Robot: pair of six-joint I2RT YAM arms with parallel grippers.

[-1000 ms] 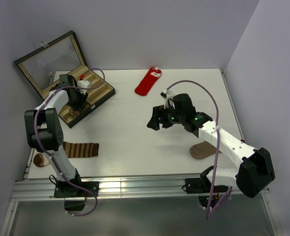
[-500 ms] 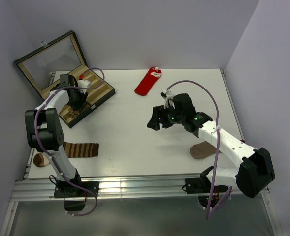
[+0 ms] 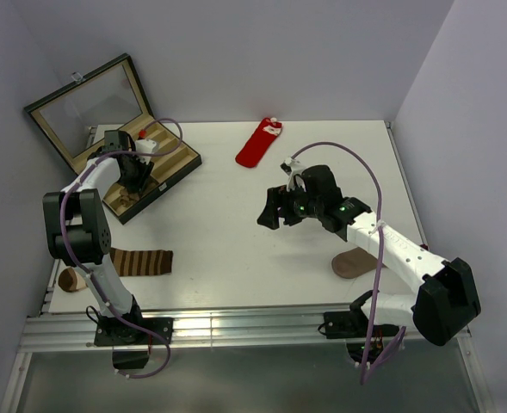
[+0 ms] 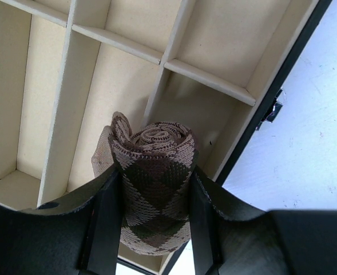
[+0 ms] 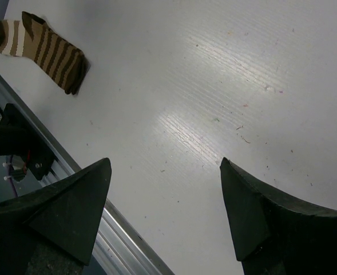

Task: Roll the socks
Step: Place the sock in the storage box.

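Observation:
My left gripper (image 4: pixel 155 183) is shut on the rolled tan-and-dark-brown argyle sock (image 4: pixel 154 172), holding it over a cream compartment of the open black box (image 4: pixel 254 123). In the top view the left gripper (image 3: pixel 134 183) is over the box's near compartments (image 3: pixel 163 176); the sock shows only as a small brown patch (image 3: pixel 130 199). The red sock with a white cuff (image 3: pixel 257 144) lies flat at the table's far middle. My right gripper (image 3: pixel 275 209) hovers open and empty over the bare table middle; its jaws stand wide apart in the right wrist view (image 5: pixel 165 169).
A brown-and-cream striped sock (image 3: pixel 131 261) lies near the left front edge, also in the right wrist view (image 5: pixel 39 48). A plain tan-brown sock (image 3: pixel 355 262) lies under the right arm. The box lid (image 3: pixel 85 107) stands open at the far left. The white-and-red item (image 3: pixel 147 144) above the box is part of my left gripper.

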